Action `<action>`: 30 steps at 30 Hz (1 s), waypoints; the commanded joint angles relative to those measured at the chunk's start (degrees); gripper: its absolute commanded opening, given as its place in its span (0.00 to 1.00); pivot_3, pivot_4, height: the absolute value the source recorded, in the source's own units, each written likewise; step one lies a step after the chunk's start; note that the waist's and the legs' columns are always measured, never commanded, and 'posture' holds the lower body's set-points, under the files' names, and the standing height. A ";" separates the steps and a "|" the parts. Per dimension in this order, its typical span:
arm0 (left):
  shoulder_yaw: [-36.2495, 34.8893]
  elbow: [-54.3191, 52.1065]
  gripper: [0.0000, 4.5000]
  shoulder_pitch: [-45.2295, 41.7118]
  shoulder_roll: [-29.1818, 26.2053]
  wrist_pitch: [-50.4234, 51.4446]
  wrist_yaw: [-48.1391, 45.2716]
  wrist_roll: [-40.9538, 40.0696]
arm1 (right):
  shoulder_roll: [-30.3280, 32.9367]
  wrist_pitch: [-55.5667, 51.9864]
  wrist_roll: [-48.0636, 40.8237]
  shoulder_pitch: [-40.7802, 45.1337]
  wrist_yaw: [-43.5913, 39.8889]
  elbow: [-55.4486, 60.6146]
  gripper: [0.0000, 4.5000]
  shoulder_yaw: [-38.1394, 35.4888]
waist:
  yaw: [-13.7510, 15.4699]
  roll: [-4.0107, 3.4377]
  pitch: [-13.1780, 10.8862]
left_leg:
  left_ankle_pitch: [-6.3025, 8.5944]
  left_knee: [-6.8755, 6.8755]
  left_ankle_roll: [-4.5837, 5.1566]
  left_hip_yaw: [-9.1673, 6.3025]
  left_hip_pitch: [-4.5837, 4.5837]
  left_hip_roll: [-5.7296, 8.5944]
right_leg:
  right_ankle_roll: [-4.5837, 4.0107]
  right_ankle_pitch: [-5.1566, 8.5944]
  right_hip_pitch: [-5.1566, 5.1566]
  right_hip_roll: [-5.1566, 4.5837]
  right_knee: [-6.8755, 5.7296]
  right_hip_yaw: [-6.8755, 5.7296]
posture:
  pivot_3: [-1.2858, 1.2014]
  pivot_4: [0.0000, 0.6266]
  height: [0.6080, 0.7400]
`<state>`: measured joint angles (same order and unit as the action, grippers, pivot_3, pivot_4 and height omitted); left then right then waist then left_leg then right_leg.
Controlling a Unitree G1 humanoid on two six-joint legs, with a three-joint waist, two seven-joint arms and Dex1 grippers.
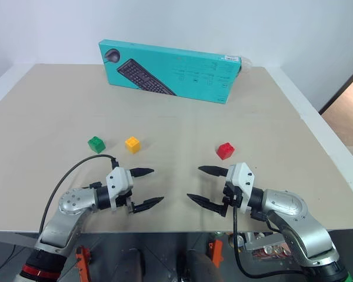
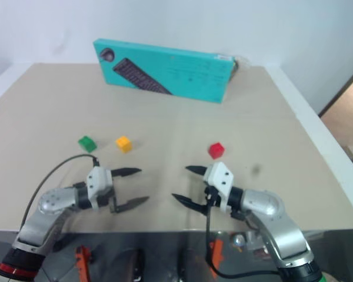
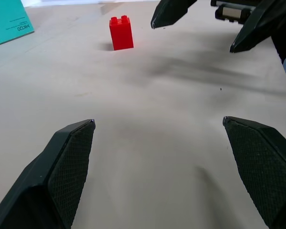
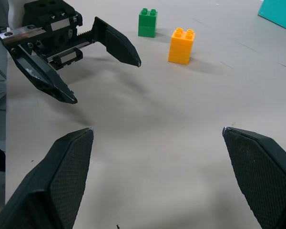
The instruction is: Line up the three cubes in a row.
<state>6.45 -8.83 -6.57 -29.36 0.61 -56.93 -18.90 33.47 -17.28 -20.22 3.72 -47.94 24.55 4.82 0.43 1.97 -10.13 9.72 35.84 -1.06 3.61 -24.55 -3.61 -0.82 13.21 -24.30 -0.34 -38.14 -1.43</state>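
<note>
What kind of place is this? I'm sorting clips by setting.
Probably a lab or test room: a plain beige table against a bare white wall, set with toy cubes, such as the red cube, and a keyboard box.

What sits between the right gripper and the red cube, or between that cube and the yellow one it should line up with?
Nothing visible. The right gripper, jaws open, faces bare table short of the red cube. The stretch from there to the yellow cube and green cube is bare too. The teal keyboard box stands far behind.
</note>
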 commanded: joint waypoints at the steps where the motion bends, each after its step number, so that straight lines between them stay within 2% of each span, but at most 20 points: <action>1: -0.25 -1.07 0.99 -0.81 0.15 0.91 -0.62 -1.59 | -1.73 -1.11 -2.37 -0.08 2.76 3.00 1.00 -2.15 | 0.00 0.00 0.00 | 0.00 0.00 0.00 0.00 0.00 0.00 | 0.00 0.00 0.00 0.00 0.00 0.00 | 0.52 0.24 1.00; 4: 0.01 -1.67 0.99 -1.20 0.09 1.43 -1.09 -1.91 | -4.63 -1.45 -1.91 1.82 8.57 2.51 1.00 -5.09 | -0.01 0.00 0.00 | 0.00 0.00 0.00 -0.01 0.00 -0.01 | 0.02 -0.02 -0.01 0.00 0.00 0.03 | 0.52 0.24 1.00; 9: 0.54 -2.50 0.99 -2.26 0.33 1.93 -1.45 -2.08 | -6.63 -2.67 2.37 9.12 18.30 -4.78 1.00 -9.71 | -0.01 0.00 0.00 | -0.02 0.10 0.03 0.02 0.02 -0.01 | -0.01 -0.08 0.00 0.06 0.00 0.07 | 0.52 0.24 1.00; 14: 0.95 -2.69 0.99 -2.52 0.59 1.16 -1.93 -1.68 | -7.74 -5.62 3.18 14.13 23.31 -11.83 1.00 -12.26 | -0.01 0.00 0.00 | -0.02 0.10 0.04 0.14 -0.03 0.02 | 0.06 -0.12 0.01 0.05 0.00 0.13 | 0.52 0.24 1.00; 23: 1.34 -3.23 0.99 -2.93 0.84 0.66 -2.12 -1.32 | -8.80 -12.43 0.55 17.04 22.82 -19.57 1.00 -13.27 | -0.02 -0.01 0.00 | -0.01 0.00 0.05 0.17 -0.05 0.02 | 0.08 -0.11 -0.07 0.19 0.00 0.23 | 0.52 0.24 1.00; 29: 0.98 -3.66 0.99 -2.43 0.69 0.88 -1.50 -1.38 | -9.21 -12.75 1.38 17.13 21.84 -22.38 1.00 -12.36 | -0.03 -0.02 0.00 | -0.01 0.00 0.05 0.17 -0.04 0.01 | 0.08 -0.12 -0.07 0.23 -0.01 0.24 | 0.52 0.24 1.00; 30: 1.01 -3.70 1.00 -2.38 0.70 0.90 -1.42 -1.36 | -9.56 -12.66 1.54 17.59 22.47 -23.23 0.94 -12.63 | -0.03 -0.02 0.00 | -0.01 0.00 0.05 0.17 -0.05 0.02 | 0.08 -0.12 -0.07 0.23 -0.01 0.25 | 0.52 0.24 1.00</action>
<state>8.16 -10.04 -8.76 -28.41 2.35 -58.80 -20.17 24.15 -30.82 -18.71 19.86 -26.00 1.46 -6.94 0.40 1.94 -10.13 9.71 35.84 -1.01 3.78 -24.59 -3.58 -0.74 13.09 -24.38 -0.11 -38.15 -1.17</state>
